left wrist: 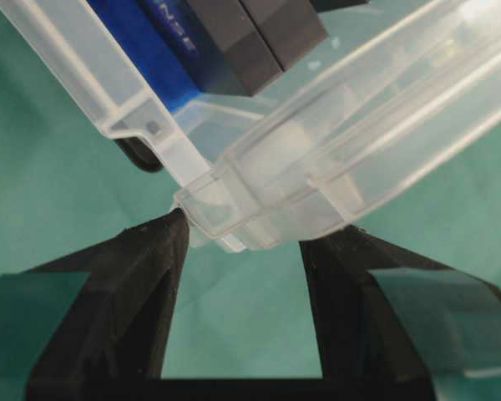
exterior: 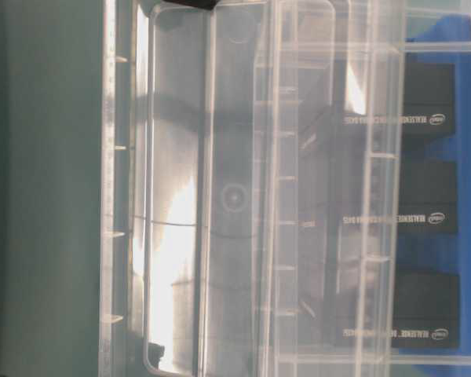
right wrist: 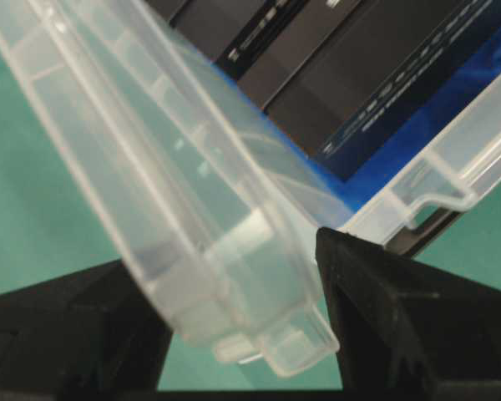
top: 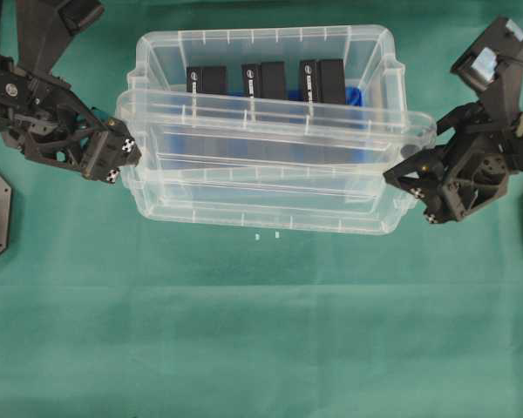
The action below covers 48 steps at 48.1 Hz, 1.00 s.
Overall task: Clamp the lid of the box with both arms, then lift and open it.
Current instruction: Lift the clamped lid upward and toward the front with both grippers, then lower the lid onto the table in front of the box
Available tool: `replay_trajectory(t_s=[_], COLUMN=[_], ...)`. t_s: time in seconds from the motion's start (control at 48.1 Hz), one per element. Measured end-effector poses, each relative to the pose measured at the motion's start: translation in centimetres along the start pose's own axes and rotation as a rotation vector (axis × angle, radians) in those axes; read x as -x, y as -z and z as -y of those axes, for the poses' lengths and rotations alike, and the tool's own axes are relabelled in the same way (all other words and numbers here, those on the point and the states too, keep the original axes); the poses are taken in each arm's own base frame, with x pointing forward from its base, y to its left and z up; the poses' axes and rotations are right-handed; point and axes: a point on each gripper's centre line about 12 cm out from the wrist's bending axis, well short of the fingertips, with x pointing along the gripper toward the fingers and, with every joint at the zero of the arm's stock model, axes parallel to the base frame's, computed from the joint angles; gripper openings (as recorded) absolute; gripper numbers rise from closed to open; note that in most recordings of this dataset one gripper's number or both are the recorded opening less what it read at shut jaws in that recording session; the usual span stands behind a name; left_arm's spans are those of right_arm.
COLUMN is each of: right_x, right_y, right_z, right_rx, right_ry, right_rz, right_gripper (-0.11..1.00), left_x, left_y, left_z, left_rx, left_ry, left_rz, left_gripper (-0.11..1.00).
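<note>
Both my grippers, left (top: pixel 126 158) and right (top: pixel 401 185), pinch opposite ends of the flat clear plastic lid (top: pixel 270 144), tilted above the deep clear tub (top: pixel 261 48) at frame centre.

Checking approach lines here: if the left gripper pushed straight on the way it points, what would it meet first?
The end of the lid, already sitting between the fingers of the left gripper. Beyond that end lies the box corner, though depth there is hard to judge.
</note>
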Motion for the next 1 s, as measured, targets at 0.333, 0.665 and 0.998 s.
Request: replay_trajectory(t_s=[0.333, 0.665, 0.998], right_x=[-0.1, -0.7, -1.3], right_y=[0.6, 1.4, 2.8], right_z=[-1.2, -1.5, -3.0], right_rx=[0.001, -0.054, -0.035], right_ry=[-0.022, 0.024, 0.015], right_rz=[-0.018, -0.05, -0.084], right_gripper=[0.57, 0.54, 0.48], left_x=[-0.3, -0.6, -1.2], left_y=[0.9, 2.4, 3.7], left_z=[0.6, 0.9, 1.9], left_rx=[0.007, 0.057, 0.033], left_ry=[0.006, 0.002, 0.001], left_rz=[-0.02, -0.059, -0.094], left_gripper=[0.41, 0.13, 0.0])
